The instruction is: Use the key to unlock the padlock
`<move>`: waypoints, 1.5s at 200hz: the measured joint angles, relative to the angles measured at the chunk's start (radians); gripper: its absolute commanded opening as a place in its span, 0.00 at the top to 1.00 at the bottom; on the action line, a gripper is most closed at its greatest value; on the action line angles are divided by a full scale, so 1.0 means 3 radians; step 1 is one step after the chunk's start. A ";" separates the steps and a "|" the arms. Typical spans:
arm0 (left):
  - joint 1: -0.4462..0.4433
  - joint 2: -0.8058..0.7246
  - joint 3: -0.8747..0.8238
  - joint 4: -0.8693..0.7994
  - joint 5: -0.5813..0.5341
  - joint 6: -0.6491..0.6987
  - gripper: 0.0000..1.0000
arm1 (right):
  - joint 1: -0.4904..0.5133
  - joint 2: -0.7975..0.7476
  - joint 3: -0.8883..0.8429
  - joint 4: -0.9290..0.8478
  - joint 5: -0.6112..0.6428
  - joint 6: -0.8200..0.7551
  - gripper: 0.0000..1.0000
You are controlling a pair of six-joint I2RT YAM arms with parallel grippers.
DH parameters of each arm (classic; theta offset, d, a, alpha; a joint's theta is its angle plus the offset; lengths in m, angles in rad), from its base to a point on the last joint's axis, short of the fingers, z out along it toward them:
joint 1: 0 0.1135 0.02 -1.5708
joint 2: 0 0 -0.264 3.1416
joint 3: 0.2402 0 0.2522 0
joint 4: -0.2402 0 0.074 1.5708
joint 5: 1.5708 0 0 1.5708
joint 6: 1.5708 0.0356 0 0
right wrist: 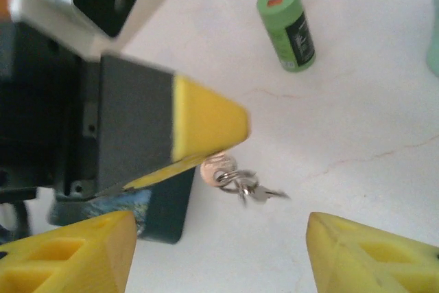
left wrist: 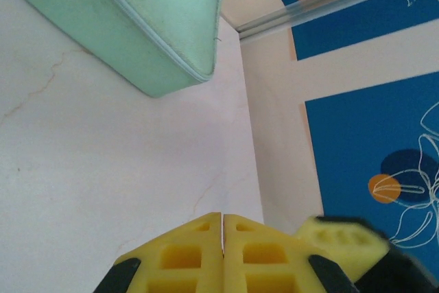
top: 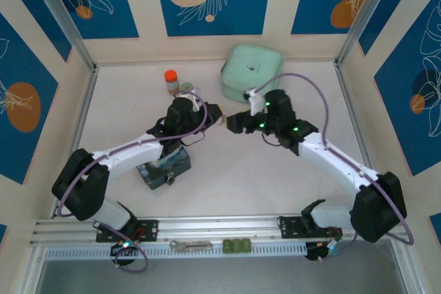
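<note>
My left gripper (top: 215, 113) is shut on the key (right wrist: 219, 167). The key's round head sticks out below the yellow fingertips, and a ring with a second small key (right wrist: 257, 192) dangles from it. In the left wrist view the pads (left wrist: 206, 252) are pressed together around a thin silvery edge. My right gripper (right wrist: 219, 255) stands open just in front of the key, touching nothing; from above it (top: 234, 120) faces the left one. The blue painted tin (top: 164, 164) stands under the left arm. The padlock (top: 170, 179) is a tiny dark spot at the tin's front.
A mint green case (top: 252, 70) lies at the back, close behind both grippers. An orange-capped bottle (top: 171, 82) stands at the back left. A flat grey tool (top: 191, 244) and green blocks (top: 236, 245) rest on the front rail.
</note>
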 measured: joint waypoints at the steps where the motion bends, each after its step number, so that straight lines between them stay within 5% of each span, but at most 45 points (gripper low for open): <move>1: 0.0001 -0.0001 0.0000 0.0003 0.0006 0.0024 1.00 | -0.0024 -0.0013 -0.0001 0.0011 -0.0034 0.0023 0.31; 29: 0.0031 -0.0005 0.0000 0.0245 0.0225 0.0264 1.00 | -0.0357 -0.0058 -0.0025 0.0305 -0.0632 0.0365 0.34; 83: 0.0062 0.0004 -0.0001 0.1049 0.0679 0.0303 1.00 | -0.0467 0.0346 -0.0240 0.1101 -0.1424 0.1003 0.46; 169: 0.0071 0.0039 -0.0116 0.1606 0.0876 0.0272 1.00 | -0.0530 0.0366 -0.0425 0.1830 -0.1748 0.1459 0.53; 300: 0.0070 0.0126 -0.0205 0.1488 0.0868 0.0314 1.00 | -0.0556 0.0347 -0.0526 0.2392 -0.1793 0.1797 0.63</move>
